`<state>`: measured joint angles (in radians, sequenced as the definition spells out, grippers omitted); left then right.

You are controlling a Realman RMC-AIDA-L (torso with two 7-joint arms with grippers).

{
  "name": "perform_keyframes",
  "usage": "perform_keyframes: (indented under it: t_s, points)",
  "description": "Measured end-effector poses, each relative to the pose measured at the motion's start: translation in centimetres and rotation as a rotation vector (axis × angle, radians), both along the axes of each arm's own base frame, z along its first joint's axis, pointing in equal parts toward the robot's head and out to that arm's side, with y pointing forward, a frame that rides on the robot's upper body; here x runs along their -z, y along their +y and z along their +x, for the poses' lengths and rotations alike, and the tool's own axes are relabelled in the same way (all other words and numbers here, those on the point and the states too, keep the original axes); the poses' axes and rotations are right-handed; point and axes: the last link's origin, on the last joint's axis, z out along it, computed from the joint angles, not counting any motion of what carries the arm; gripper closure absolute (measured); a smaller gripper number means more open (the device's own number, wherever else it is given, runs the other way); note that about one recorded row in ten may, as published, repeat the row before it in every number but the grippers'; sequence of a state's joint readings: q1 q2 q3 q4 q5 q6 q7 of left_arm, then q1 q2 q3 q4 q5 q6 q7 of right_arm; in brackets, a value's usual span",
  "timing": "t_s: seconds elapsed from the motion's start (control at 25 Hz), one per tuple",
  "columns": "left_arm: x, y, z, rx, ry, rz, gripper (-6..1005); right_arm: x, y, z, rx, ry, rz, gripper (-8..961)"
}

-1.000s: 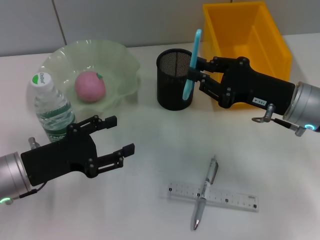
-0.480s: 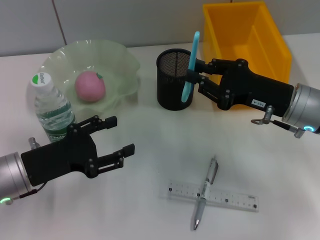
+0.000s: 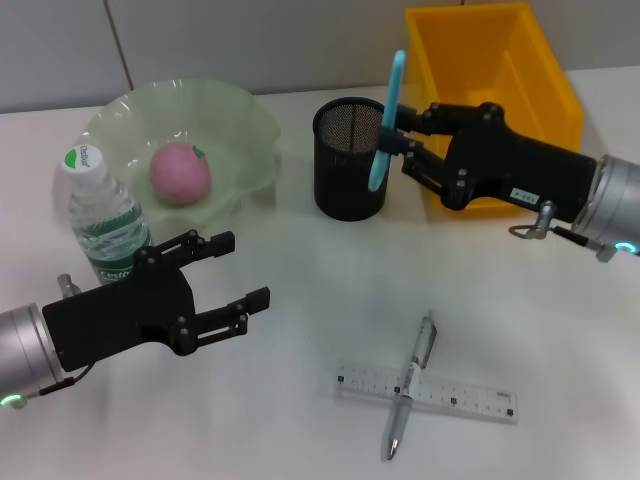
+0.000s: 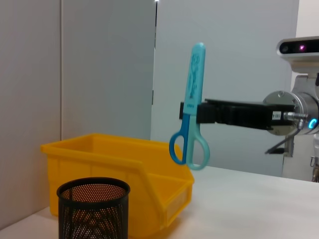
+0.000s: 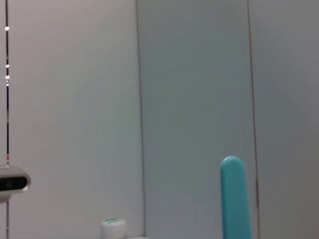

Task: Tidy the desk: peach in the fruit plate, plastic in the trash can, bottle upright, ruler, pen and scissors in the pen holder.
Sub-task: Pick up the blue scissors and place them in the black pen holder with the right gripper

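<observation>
Holding one pair of scissors (image 3: 388,118) upright, handles down, the right gripper (image 3: 400,140) has its fingers clamped on the sheathed blade, at the right rim of the single mesh pen holder (image 3: 348,160). The left wrist view shows what the head view hides: the scissors' handle loops (image 4: 189,148) hang clear above and beside the holder (image 4: 93,208), not inside it. One yellow trash can (image 3: 500,90) stands at the far right, touching no other item. One peach (image 3: 180,172) lies in the one fruit plate (image 3: 130,120) at far left; one bottle (image 3: 103,218) stands upright just near of it. The left gripper (image 3: 232,270) hovers at near left, fingers spread wide, empty. One pen (image 3: 412,382) lies across one ruler (image 3: 427,392) at near centre-right, with bare table (image 3: 300,420) around both.
</observation>
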<state>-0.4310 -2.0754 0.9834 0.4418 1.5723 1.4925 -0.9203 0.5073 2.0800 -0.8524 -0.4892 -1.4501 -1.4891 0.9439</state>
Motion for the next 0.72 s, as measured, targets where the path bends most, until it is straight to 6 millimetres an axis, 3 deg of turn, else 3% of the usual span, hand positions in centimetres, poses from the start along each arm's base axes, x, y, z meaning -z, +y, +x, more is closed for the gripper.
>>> perform_keyframes:
  t_s: [0.44, 0.72]
  points:
    - [-0.1, 0.1, 0.1, 0.001, -0.002, 0.004, 218, -3.4, 1.5, -0.8, -0.123, -0.058, 0.346, 718]
    - [-0.3, 0.3, 0.2, -0.007, -0.021, 0.023, 219, -3.6, 3.3, -1.6, -0.241, -0.257, 0.565, 718]
